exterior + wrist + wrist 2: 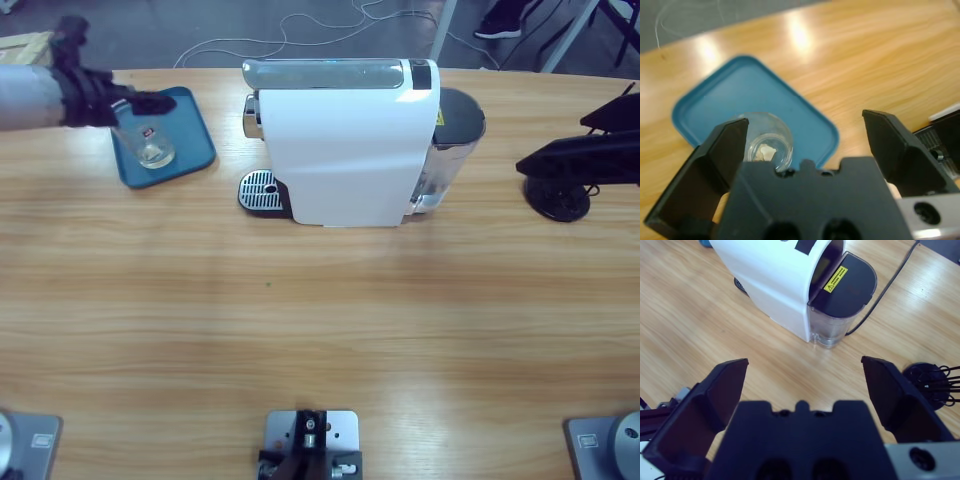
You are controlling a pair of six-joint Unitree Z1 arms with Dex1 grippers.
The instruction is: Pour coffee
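Note:
A small clear drinking glass stands upright on a blue tray at the table's far left. No coffee shows in any view. My left gripper hovers open just above and behind the glass, with the glass close to its left jaw and untouched. The white coffee machine stands at the back middle, its round drip grate bare. My right gripper hangs open over the wood at the far right, pointing at the machine.
The machine's clear water tank with a dark lid sits on its right side. A black round stand rests near the right arm. Cables lie on the floor behind the table.

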